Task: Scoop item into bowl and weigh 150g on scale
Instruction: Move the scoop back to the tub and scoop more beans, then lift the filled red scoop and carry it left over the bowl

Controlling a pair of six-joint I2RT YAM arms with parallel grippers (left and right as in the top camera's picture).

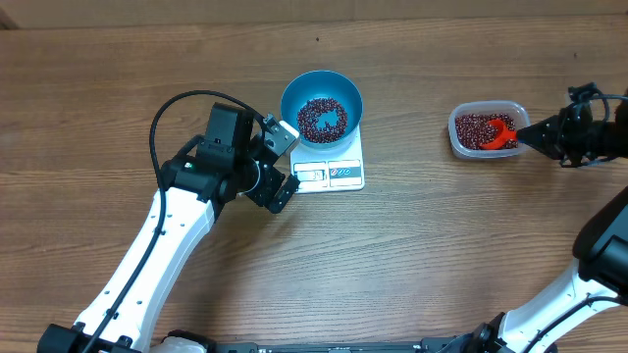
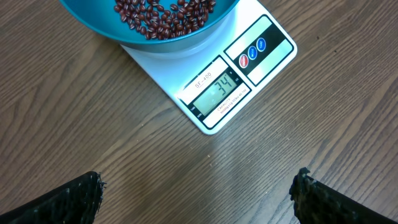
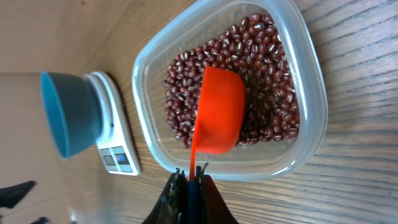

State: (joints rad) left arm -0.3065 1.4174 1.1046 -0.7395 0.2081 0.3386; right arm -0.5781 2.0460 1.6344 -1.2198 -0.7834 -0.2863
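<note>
Some of your small dark red-brown beans (image 1: pixel 322 118) sat in the round bright blue plastic bowl (image 1: pixel 287 98) on the flat white scale (image 1: pixel 343 174), reading 34; the rest filled the clear plastic tub (image 1: pixel 461 140). Your right gripper (image 3: pixel 191 177) was clamped tight on the handle of the orange plastic scoop (image 3: pixel 217 112) there. Your left gripper (image 2: pixel 199 193) hung wide open, empty, beside the scale.

Left arm (image 1: pixel 167 230): stretched from the near edge toward the middle.
Left gripper (image 1: pixel 286 164): fingers spread wide, empty.
Right gripper (image 1: pixel 538 134): far right, fingers pinched together on the orange scoop (image 3: pixel 217 112) handle.
</note>
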